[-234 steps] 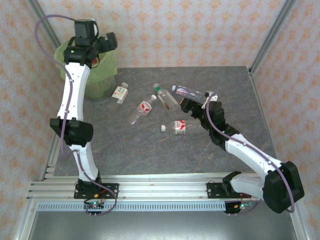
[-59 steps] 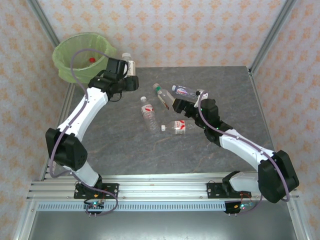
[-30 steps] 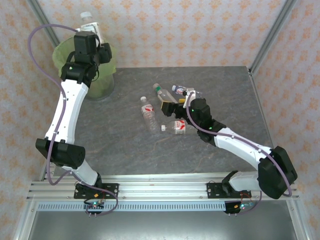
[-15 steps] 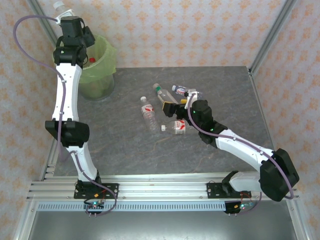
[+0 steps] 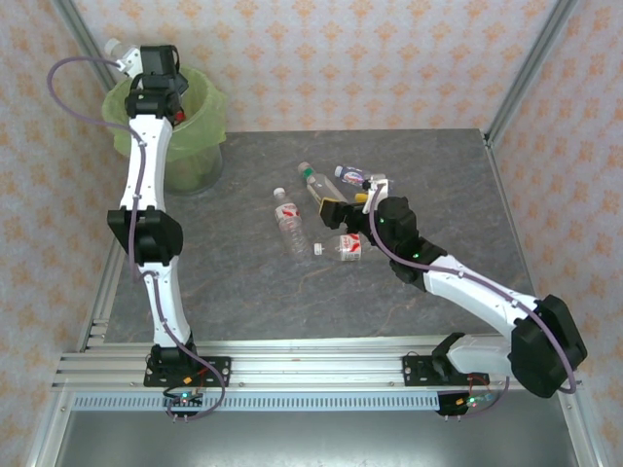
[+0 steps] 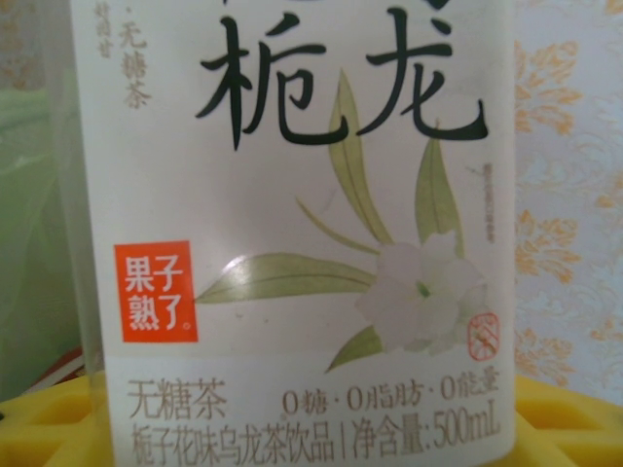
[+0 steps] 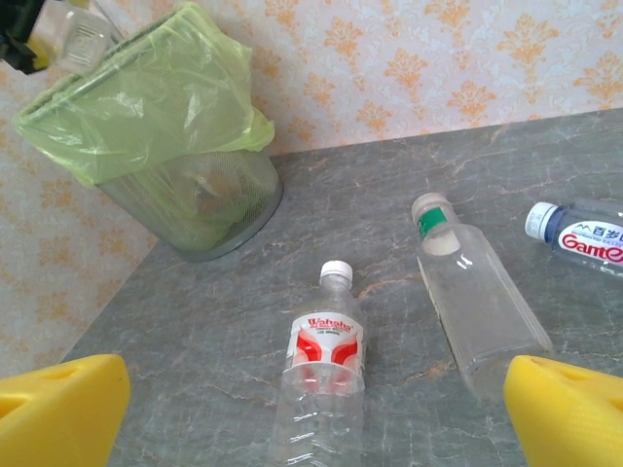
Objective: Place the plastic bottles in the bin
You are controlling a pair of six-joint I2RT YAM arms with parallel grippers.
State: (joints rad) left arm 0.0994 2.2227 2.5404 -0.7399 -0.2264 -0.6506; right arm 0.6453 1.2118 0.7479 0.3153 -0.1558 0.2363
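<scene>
Grey marbled tabletop (image 5: 243,292), orange-patterned wallpaper (image 5: 389,58), aluminium frame posts (image 5: 526,68), slotted front rail (image 5: 311,370)

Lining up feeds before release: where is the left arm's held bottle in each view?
Top external: held bottle far top left, at the bin rim.
Left wrist: its label, close up.
Right wrist: top-left corner, above the bin rim.
Shared landmark: the green-lined bin.
</scene>
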